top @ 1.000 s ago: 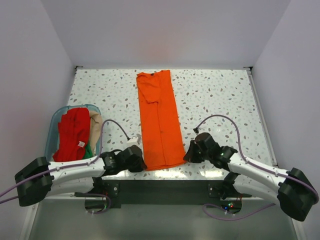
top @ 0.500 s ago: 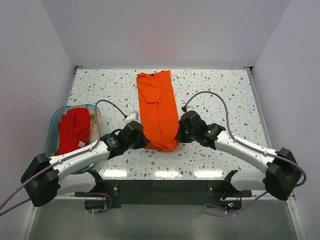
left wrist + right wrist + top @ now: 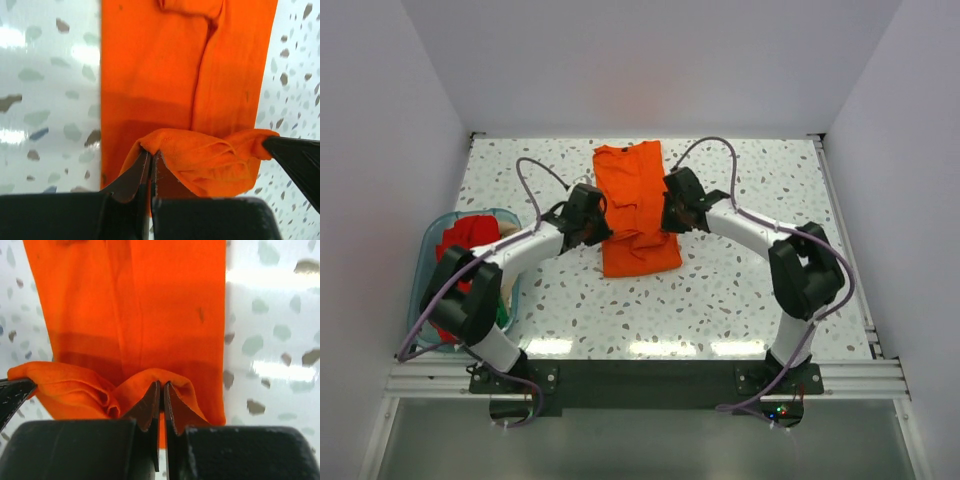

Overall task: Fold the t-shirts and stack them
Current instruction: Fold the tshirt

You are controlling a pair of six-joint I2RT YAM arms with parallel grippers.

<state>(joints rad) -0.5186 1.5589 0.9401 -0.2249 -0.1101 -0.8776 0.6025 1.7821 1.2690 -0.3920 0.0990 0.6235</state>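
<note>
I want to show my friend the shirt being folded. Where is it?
On the speckled white table, far middle, lies a long bright orange cloth t-shirt, one end pinched by the left hand and right hand. The other shirts sit bunched in the teal plastic tub.

We saw a white desk (image 3: 740,290) speckled with grey and brown chips, glossy, with bright glare along its near edge. A see-through teal tub (image 3: 430,240) sat at its left side. Plain pale walls (image 3: 640,60) enclosed three sides.

The left arm (image 3: 525,245) hides much of the teal tub (image 3: 480,212) and red shirt (image 3: 468,233); wrist views crop the orange shirt (image 3: 150,75).
</note>
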